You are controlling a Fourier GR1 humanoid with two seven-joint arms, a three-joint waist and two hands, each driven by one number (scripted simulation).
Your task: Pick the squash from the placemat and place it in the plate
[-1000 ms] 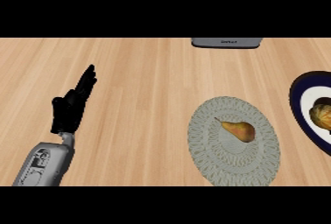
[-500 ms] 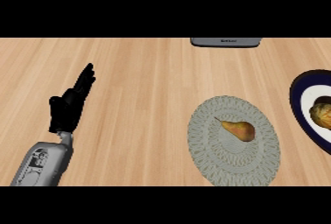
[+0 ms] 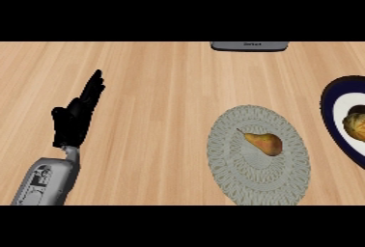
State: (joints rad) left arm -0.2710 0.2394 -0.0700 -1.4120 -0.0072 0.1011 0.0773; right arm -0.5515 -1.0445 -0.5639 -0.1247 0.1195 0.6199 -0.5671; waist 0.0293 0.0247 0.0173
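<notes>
Head view: my left hand (image 3: 75, 120) rests on the wooden counter (image 3: 164, 87) at the view's left, fingers straight, grasping nothing; my right hand is out of view. The squash (image 3: 262, 143) lies on the grey placemat (image 3: 242, 185), well to the hand's right. Its long axis runs diagonally, with the narrow stem end pointing up-left towards my hand. The plate (image 3: 329, 103) sits beyond, at the right edge.

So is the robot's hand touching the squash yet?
Apart. The head view shows the left hand open at the left, with a wide stretch of bare counter between it and the squash lying on the placemat.
</notes>
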